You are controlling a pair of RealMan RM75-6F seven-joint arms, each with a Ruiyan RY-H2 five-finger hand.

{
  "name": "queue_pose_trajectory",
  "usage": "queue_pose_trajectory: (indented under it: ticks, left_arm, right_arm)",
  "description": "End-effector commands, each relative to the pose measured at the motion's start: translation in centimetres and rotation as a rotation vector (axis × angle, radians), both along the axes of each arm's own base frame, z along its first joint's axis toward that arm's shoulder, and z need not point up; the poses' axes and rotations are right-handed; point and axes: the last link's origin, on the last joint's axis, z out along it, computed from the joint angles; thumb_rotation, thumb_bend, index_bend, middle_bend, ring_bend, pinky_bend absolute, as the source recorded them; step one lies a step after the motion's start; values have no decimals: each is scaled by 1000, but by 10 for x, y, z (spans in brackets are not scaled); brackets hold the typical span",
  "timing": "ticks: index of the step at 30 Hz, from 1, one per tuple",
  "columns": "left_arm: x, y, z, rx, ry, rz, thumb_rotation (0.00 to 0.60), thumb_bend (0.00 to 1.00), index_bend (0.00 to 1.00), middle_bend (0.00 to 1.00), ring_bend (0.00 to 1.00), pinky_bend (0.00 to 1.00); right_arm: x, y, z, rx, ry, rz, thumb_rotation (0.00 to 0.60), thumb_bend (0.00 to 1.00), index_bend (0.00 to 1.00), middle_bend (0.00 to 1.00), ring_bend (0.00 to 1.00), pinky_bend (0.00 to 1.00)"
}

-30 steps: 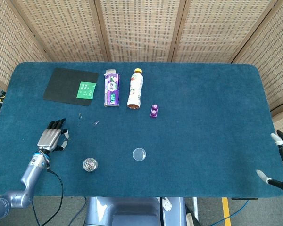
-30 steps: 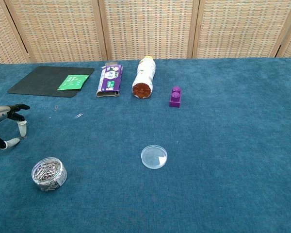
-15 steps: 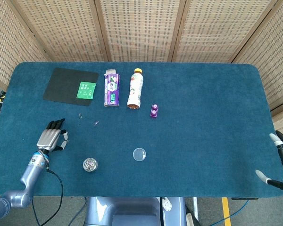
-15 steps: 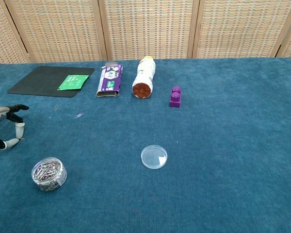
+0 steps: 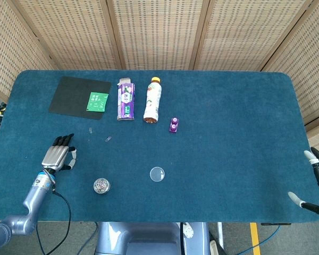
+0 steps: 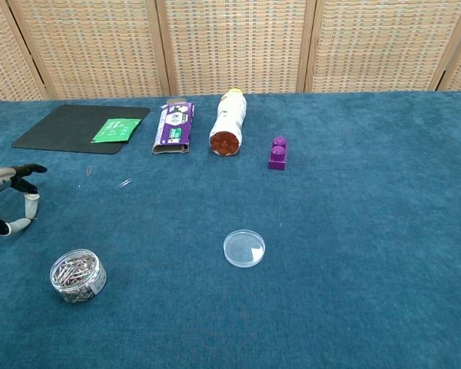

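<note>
Blue table [image 5: 228, 138]: paperclip tub [image 6: 77, 274] full, clear dish [image 6: 244, 248] beside it.

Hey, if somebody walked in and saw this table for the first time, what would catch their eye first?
Likely the left hand near the table's left edge, thumb and index fingertips together, holding a paper clip. Beside it sit a round tub of paper clips and a clear lid; a purple block stands out mid-table.

My right hand [image 5: 316, 180] is cut by the head view's edge; my left hand [image 6: 8, 201] by the chest view's. The green packet [image 5: 98, 101] print is unreadable to me.
</note>
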Motion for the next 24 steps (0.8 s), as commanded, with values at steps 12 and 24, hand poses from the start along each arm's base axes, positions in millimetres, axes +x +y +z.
queue_pose_trajectory:
  ticks: [12,24]
  left_arm:
    - [57,-39,27,-64,-79,-230,600,455,676,0,0,0]
    - [82,-83,10,-202,-69,-335,600,460,676,0,0,0]
  right_arm:
    - [1,1,0,1,0,2,600,0,22,0,0,0]
    - [0,1,3,-4,-9,3,600,0,22,0,0,0]
